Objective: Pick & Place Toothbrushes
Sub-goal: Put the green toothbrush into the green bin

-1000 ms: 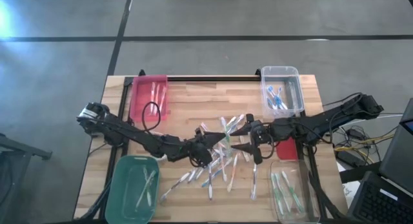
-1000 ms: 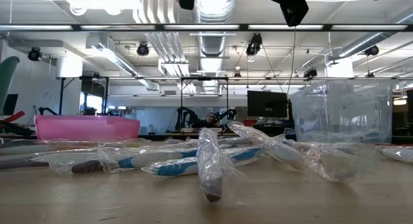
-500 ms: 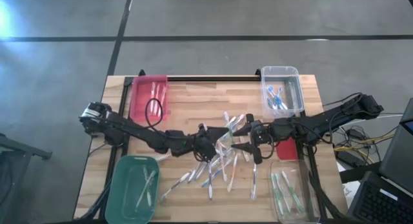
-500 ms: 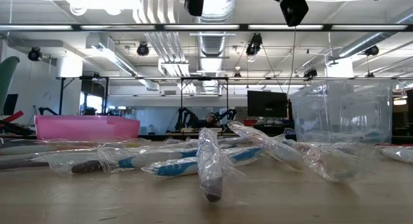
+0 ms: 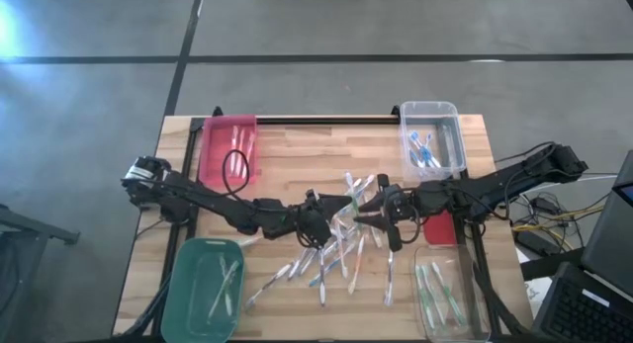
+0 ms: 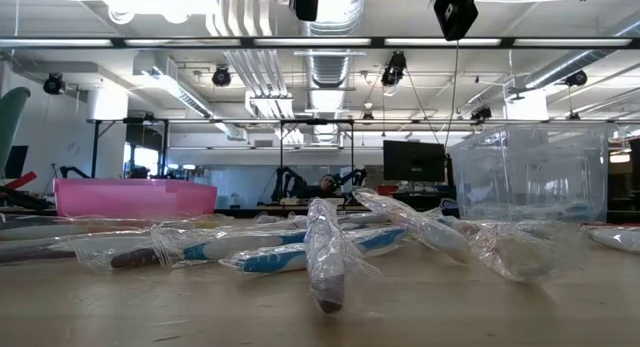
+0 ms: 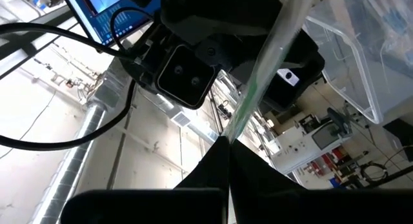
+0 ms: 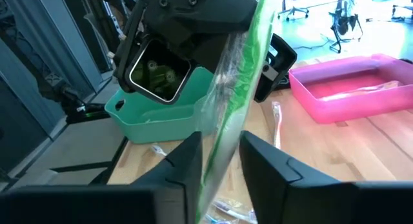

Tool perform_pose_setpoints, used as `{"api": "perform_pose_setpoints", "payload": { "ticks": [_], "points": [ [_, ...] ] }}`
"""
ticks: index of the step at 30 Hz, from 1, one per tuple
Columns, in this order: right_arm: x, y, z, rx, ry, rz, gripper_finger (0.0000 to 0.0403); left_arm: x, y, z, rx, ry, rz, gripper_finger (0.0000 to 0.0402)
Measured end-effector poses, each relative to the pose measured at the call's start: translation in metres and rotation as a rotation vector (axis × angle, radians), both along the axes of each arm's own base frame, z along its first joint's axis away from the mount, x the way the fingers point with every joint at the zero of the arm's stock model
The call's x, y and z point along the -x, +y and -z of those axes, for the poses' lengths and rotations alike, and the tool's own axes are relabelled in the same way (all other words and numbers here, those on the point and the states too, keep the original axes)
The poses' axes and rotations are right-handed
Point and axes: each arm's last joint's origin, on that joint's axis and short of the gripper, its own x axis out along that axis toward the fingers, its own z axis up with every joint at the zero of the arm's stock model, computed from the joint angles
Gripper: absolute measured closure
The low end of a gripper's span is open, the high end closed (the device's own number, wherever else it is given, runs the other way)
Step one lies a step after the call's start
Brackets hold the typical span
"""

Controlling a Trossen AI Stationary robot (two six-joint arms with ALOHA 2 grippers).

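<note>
Wooden table (image 5: 297, 155), two arms meeting over its middle. Left gripper (image 5: 331, 220): fingers pressed together on one end of a green-accented toothbrush (image 8: 242, 75) in clear wrapping, held up off the table above the pile. Right gripper (image 5: 364, 216): facing the left one, its two fingers (image 8: 274, 166) standing on either side of the same toothbrush with a narrow gap, not visibly pressing it; the right wrist view shows the wrapped stick rising between them. Loose toothbrushes (image 5: 336, 259): a scattered heap in clear wrappers on the table's middle and near side, seen in the low view lying flat across the boards (image 6: 310, 242). Pink bin (image 5: 229, 145): far left corner, a few toothbrushes inside. Green bin (image 5: 203, 289): near left corner, some toothbrushes inside. Clear bin (image 5: 431, 137): far right, blue-accented toothbrushes inside. Second clear bin (image 5: 450, 296): near right, green-accented toothbrushes inside.
</note>
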Motion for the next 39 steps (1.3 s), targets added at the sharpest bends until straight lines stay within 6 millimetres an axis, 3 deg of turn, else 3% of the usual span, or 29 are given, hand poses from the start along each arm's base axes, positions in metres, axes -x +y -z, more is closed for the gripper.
{"api": "perform_pose_setpoints", "payload": {
  "ticks": [8,20,29,39],
  "points": [
    [0.000,-0.001,0.000,0.006,0.002,0.005,0.0382,0.000,-0.001,0.000,0.001,-0.002,0.010,0.0401],
    [-0.001,-0.003,0.001,0.012,0.011,0.012,0.0386,0.000,0.000,0.002,0.056,-0.002,0.018,0.0379],
    [0.004,-0.004,-0.004,0.032,-0.010,0.006,0.0388,0.005,-0.008,0.001,0.444,-0.132,0.057,0.0340],
    [0.012,-0.006,-0.005,0.043,0.031,0.003,0.0387,0.027,0.003,-0.015,0.926,-0.461,-0.157,0.0308]
  ]
}}
